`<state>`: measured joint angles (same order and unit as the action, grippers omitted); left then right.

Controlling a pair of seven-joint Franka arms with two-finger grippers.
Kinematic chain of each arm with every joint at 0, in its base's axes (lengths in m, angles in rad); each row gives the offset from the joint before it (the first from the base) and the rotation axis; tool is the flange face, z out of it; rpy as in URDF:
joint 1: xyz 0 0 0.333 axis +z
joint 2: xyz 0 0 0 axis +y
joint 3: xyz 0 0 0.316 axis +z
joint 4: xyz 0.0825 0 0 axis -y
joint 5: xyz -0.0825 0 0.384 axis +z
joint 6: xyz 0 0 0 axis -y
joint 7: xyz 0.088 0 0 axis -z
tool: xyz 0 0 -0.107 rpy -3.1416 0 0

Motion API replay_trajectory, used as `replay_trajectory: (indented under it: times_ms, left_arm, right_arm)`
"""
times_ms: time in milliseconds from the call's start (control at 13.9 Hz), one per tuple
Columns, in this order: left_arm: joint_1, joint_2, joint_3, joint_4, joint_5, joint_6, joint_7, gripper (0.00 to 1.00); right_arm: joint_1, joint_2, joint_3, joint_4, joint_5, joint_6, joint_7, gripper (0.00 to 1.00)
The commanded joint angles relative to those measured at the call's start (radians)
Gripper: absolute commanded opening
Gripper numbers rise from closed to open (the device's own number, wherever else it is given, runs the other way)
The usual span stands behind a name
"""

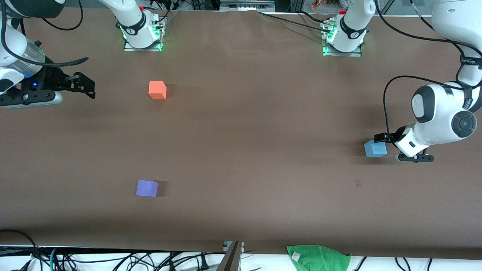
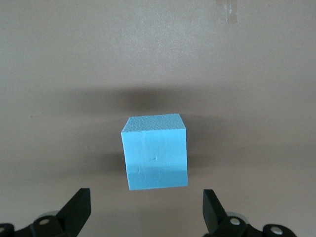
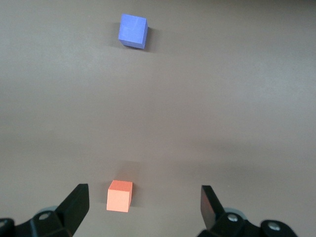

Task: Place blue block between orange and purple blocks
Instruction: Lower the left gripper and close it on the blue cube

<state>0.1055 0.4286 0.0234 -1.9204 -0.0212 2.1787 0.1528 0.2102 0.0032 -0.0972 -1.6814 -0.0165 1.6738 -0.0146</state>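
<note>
The blue block [image 1: 375,148] sits on the brown table toward the left arm's end. My left gripper [image 1: 389,147] is low beside it and open. In the left wrist view the blue block [image 2: 155,152] lies just ahead of the open left gripper [image 2: 145,202], not between the fingertips. The orange block [image 1: 157,90] and the purple block [image 1: 147,188] sit toward the right arm's end, the purple one nearer the front camera. My right gripper [image 1: 87,86] waits open and empty above the table's end. Its wrist view shows the gripper [image 3: 143,202], the orange block [image 3: 120,195] and the purple block [image 3: 133,30].
A green cloth [image 1: 318,256] lies at the table's front edge. A small tape mark [image 1: 358,183] is on the table near the blue block and also shows in the left wrist view [image 2: 227,11]. Cables [image 1: 113,259] run along the front edge.
</note>
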Motion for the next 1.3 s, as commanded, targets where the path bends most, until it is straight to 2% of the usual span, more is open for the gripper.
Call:
replay_trajectory:
  times_ms: [0,793,865,938,1010,1082,1226]
  left_arm:
    - [0.005,0.019,-0.003,-0.006,0.003,0.047,0.007,1.00]
    - [0.002,0.104,-0.010,-0.005,-0.010,0.161,-0.032,1.00]
    - [0.002,0.107,-0.010,-0.002,-0.014,0.161,-0.032,0.90]
    - [0.000,0.111,-0.010,0.003,-0.017,0.159,-0.030,0.72]
    - [-0.006,0.111,-0.010,0.003,-0.017,0.156,-0.027,0.64]
    - [-0.009,0.111,-0.010,0.003,-0.017,0.153,-0.028,0.59]
    - [-0.009,0.111,-0.010,0.003,-0.019,0.153,-0.029,0.57]
  right_arm:
    - [-0.012,0.000,0.005,0.012,0.007,-0.009,-0.016,1.00]
    - [-0.012,0.000,0.005,0.012,0.007,-0.009,-0.016,1.00]
    - [-0.012,0.000,0.005,0.012,0.007,-0.009,-0.016,1.00]
    - [-0.012,0.000,0.004,0.012,0.007,-0.009,-0.015,1.00]
    - [-0.012,0.000,0.004,0.012,0.007,-0.009,-0.016,1.00]
    - [-0.012,0.000,0.004,0.012,0.007,-0.009,-0.015,1.00]
    - [-0.012,0.000,0.004,0.012,0.007,-0.009,-0.015,1.00]
